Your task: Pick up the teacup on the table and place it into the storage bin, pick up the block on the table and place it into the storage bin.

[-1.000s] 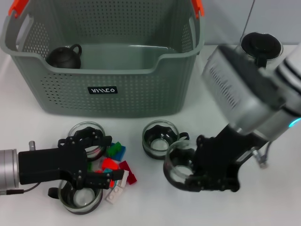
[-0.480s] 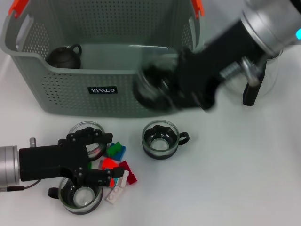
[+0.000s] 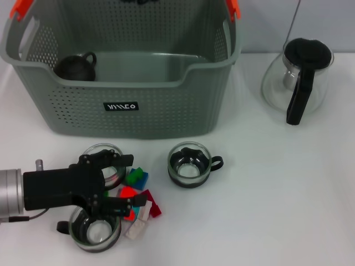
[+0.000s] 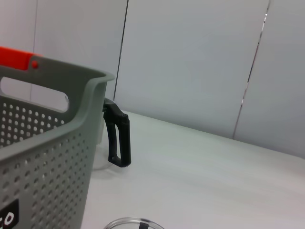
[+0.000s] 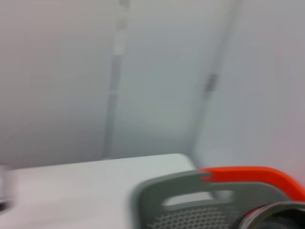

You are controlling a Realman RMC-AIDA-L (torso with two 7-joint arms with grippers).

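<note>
The grey-green storage bin (image 3: 144, 105) stands at the back left. One glass teacup (image 3: 189, 164) sits in front of it, and two more (image 3: 95, 231) (image 3: 108, 157) lie by my left gripper. My left gripper (image 3: 118, 187) is open low over a pile of coloured blocks, its fingers on either side of a red block (image 3: 128, 192). Only a dark sliver of my right gripper (image 3: 136, 1) shows, at the top edge of the head view above the bin. The right wrist view shows a teacup rim (image 5: 274, 214) held close above the bin's orange clip (image 5: 248, 174).
A black teapot (image 3: 76, 66) lies inside the bin at its left. A glass carafe (image 3: 299, 77) with a black handle stands at the back right. Green-blue (image 3: 137, 178), dark red (image 3: 151, 203) and white (image 3: 138, 226) blocks lie by the left gripper.
My right arm lifted a teacup from the table's front right, swung it up and left over the bin, and left the head view. The left gripper stayed over the blocks.
</note>
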